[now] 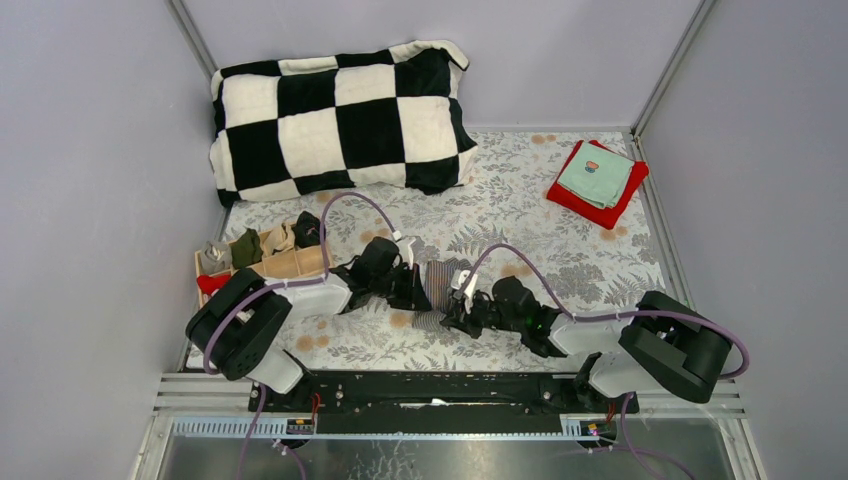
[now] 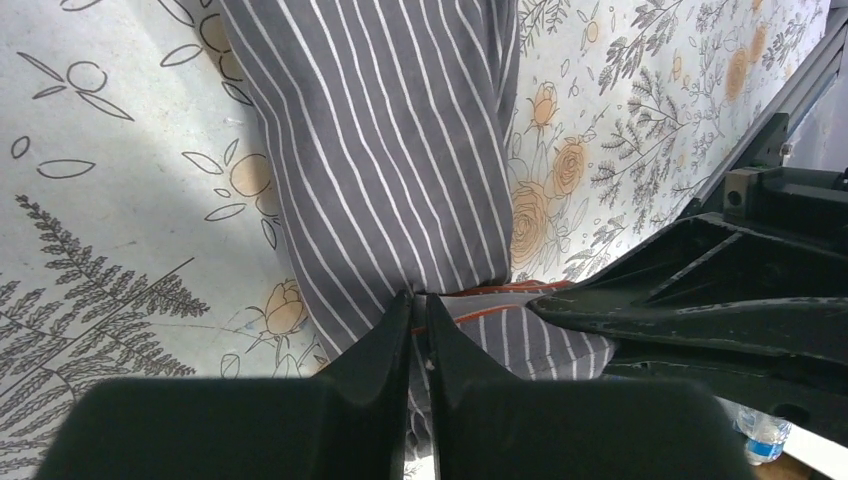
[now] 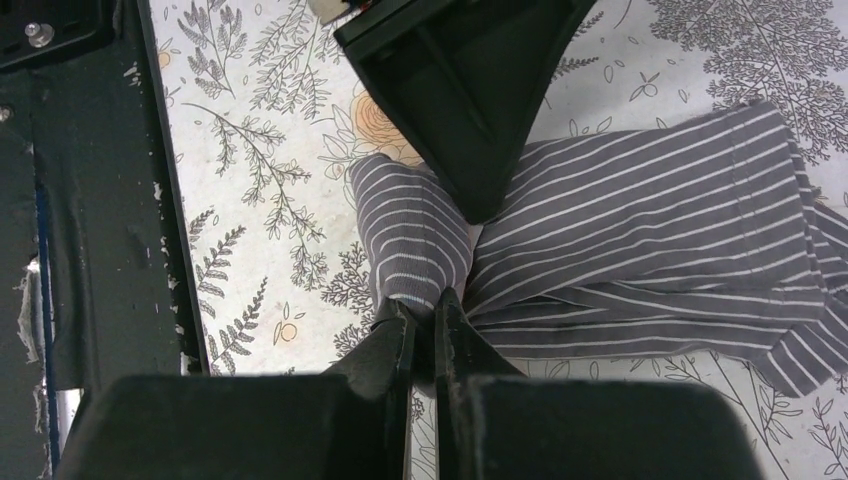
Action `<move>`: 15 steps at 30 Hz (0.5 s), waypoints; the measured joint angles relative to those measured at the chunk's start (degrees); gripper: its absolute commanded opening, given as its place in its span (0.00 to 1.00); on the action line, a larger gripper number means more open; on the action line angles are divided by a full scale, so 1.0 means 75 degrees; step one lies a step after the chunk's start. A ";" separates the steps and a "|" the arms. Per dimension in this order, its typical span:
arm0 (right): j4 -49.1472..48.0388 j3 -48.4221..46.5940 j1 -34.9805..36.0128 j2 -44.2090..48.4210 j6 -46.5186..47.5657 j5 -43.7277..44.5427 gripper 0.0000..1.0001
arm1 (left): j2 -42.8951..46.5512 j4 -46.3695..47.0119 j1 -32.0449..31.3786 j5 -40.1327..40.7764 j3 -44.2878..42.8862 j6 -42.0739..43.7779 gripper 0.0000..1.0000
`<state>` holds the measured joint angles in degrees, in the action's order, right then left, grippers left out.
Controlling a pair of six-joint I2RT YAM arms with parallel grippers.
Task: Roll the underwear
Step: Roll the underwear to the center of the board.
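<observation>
Floral tablecloth (image 1: pixel 520 215); grey white-striped underwear (image 1: pixel 437 283) folded, creased, orange waistband (image 2: pixel 500 288) peeking.

Top cam looks down on the table (image 1: pixel 540 215) from high, near side. Both wrist cams hug the underwear (image 3: pixel 620 200), seen from top too.

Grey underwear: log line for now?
grey underwear: folded strip | left tool: shut on it | right tool: shut on it
</observation>
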<state>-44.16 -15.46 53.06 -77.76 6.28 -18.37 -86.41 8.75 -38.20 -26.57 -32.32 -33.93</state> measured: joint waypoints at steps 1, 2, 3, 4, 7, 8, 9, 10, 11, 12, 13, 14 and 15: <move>0.0020 -0.0015 -0.0047 0.0000 -0.0038 -0.0041 0.04 | -0.0041 0.0023 0.0000 0.0009 0.0006 -0.0003 0.12; 0.0023 -0.0017 -0.0099 0.0003 -0.0096 -0.0067 0.04 | -0.0058 0.0035 0.0000 0.0026 0.0009 -0.0003 0.12; 0.0026 -0.0020 -0.0160 0.0003 -0.0154 -0.0108 0.04 | -0.0061 0.0041 0.0000 0.0044 0.0015 -0.0003 0.11; 0.0026 -0.0020 -0.0207 0.0003 -0.0207 -0.0117 0.04 | -0.0061 0.0044 0.0000 0.0067 0.0017 -0.0003 0.11; 0.0050 -0.0035 -0.0353 0.0000 -0.0437 -0.0178 0.04 | -0.0073 0.0058 0.0000 0.0134 0.0035 -0.0003 0.10; 0.0076 -0.0050 -0.0385 -0.0006 -0.0525 -0.0204 0.04 | -0.0087 0.0058 0.0000 0.0146 0.0035 -0.0003 0.10; 0.0087 -0.0067 -0.0417 -0.0020 -0.0632 -0.0236 0.04 | -0.0105 0.0058 0.0000 0.0157 0.0035 -0.0003 0.10; 0.0114 -0.0090 -0.0440 -0.0052 -0.0746 -0.0251 0.04 | -0.0125 0.0055 0.0000 0.0178 0.0035 -0.0003 0.09; 0.0140 -0.0111 -0.0455 -0.0079 -0.0839 -0.0256 0.03 | -0.0143 0.0055 0.0000 0.0198 0.0035 0.0000 0.09; 0.0163 -0.0154 -0.0478 -0.0125 -0.0982 -0.0265 0.03 | -0.0152 0.0050 0.0000 0.0216 0.0035 0.0000 0.09; 0.0195 -0.0192 -0.0495 -0.0160 -0.1105 -0.0268 0.03 | -0.0152 0.0047 0.0000 0.0248 0.0035 0.0000 0.09; 0.0224 -0.0230 -0.0516 -0.0187 -0.1230 -0.0268 0.02 | -0.0152 0.0044 0.0000 0.0277 0.0035 0.0000 0.08; 0.0294 -0.0277 -0.0536 -0.0201 -0.1349 -0.0268 0.02 | -0.0152 0.0041 0.0000 0.0312 0.0035 0.0000 0.08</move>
<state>-41.95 -17.54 49.04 -79.26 -3.84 -20.38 -87.55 9.06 -38.20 -24.23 -32.05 -33.93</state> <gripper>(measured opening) 0.056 0.090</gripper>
